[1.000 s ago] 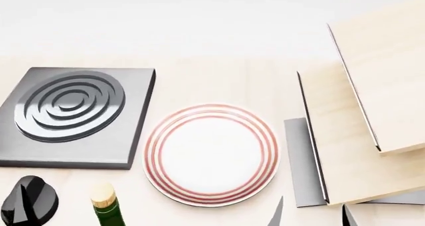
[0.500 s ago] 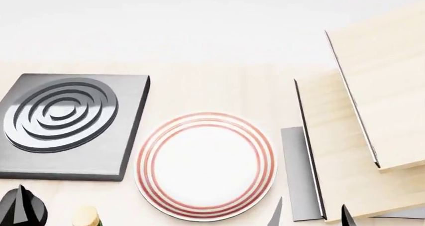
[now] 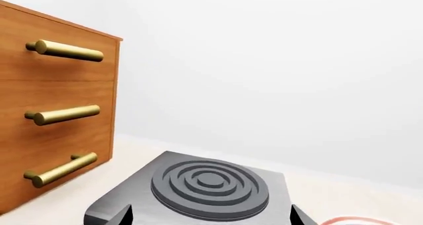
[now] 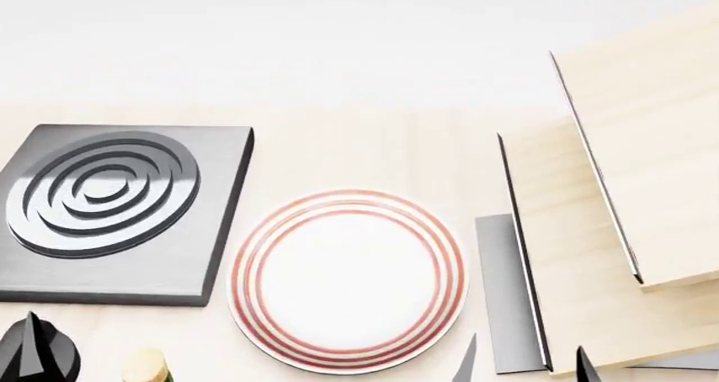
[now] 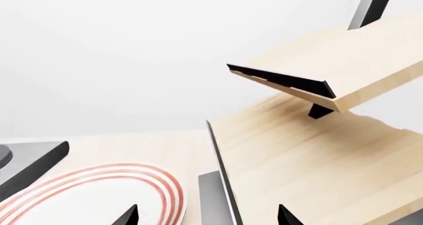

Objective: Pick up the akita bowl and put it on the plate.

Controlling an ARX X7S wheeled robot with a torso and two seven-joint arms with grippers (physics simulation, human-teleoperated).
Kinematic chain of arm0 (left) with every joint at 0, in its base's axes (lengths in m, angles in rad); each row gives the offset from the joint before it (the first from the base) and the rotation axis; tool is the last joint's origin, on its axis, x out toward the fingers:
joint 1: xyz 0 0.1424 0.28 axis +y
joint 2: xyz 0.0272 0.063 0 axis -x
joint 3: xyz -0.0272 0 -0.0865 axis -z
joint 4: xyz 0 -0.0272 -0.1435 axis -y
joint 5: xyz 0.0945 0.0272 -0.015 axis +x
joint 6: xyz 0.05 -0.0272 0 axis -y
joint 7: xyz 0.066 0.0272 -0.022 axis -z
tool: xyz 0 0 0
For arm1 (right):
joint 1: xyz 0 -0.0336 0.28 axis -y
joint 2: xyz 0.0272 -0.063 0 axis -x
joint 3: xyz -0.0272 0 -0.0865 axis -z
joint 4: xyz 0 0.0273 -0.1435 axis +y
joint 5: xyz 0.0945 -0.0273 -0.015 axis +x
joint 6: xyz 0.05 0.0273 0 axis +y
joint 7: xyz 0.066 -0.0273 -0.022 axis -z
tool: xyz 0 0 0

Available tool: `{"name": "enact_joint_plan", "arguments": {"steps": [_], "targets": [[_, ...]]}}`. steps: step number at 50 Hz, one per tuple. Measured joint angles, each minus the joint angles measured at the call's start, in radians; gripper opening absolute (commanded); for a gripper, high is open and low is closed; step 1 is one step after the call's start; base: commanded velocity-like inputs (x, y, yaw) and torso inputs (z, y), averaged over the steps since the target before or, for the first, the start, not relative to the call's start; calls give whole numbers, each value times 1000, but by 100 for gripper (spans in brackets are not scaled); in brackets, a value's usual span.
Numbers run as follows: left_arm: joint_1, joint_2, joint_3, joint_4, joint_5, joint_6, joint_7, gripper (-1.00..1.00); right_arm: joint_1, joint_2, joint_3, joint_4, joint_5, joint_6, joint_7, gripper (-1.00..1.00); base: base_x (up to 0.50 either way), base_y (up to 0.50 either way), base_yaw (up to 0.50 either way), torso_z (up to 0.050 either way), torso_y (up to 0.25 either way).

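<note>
Red-ringed white plate (image 4: 348, 279) lies flat, bare; both arms' fingers spread, grasping nothing

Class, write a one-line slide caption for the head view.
Empty red-ringed plate sits between the dark stove burner and a wooden shelf rack; no bowl in sight.

Glossy plate (image 4: 348, 279), matt grey burner (image 4: 107, 212)

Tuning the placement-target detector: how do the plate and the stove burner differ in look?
The plate is round, white and flat; the stove burner is a square, dark grey slab. The plate's rings are thin red lines near its rim; the burner's are raised grey ridges reaching its centre. The burner is visibly thicker than the plate. Both carry concentric rings and lie side by side on the wooden counter.
</note>
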Motion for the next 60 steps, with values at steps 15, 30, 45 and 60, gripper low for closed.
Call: {"name": "enact_joint_plan", "arguments": {"steps": [15,30,45,60], "targets": [[8,-22,-25,17,12,-34,-39,100,7,0,-13,16,-3,-6,3,100,0,0,0,0,0],[38,-50,-80,56,15,-54,-85,100,10,1,-24,27,-6,-10,8,100,0,0,0,0,0],[71,-76,-132,91,24,-72,-128,100,10,4,-37,36,-10,-17,11,100,0,0,0,0,0],[100,-99,-184,123,49,-96,-178,100,11,6,-47,45,-15,-21,17,100,0,0,0,0,0]]}}
